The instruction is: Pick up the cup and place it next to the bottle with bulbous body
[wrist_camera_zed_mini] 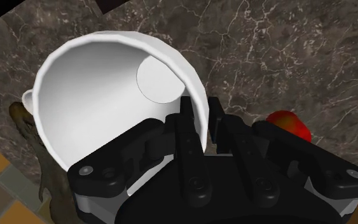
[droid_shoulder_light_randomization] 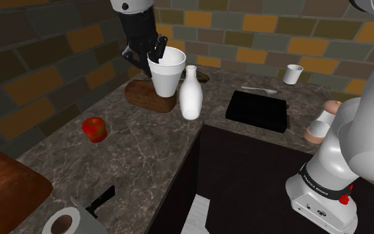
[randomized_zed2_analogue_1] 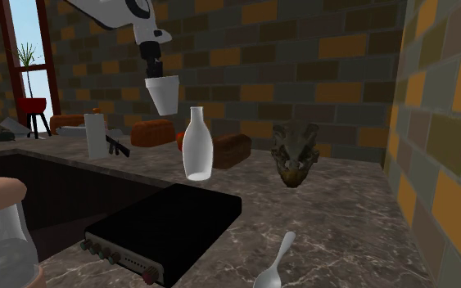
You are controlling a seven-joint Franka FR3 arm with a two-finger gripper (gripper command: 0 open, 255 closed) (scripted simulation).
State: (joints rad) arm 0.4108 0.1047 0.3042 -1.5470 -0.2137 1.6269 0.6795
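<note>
Aloft, cup (droid_shoulder_light_randomization: pixel 166 76) wall between the jaws.

Gripper (wrist_camera_zed_mini: pixel 199 113) clamps rim of white cup (wrist_camera_zed_mini: pixel 95 102) w/ 1 finger inside; red apple (wrist_camera_zed_mini: pixel 290 125) nearby on marble counter (wrist_camera_zed_mini: pixel 266 51).

The plain white tapered cup (droid_shoulder_light_randomization: pixel 167 74) is smooth with a soft, even sheen; its material does not show. The white bulbous-bodied bottle (droid_shoulder_light_randomization: pixel 190 98) is smooth and glossier. The dark veined stone counter (droid_shoulder_light_randomization: pixel 139 156) looks polished, like marble. The all-black gripper (wrist_camera_zed_mini: pixel 199 109) has a hard satin finish. The grey and orange brick wall (droid_shoulder_light_randomization: pixel 46 46) is matt.
</note>
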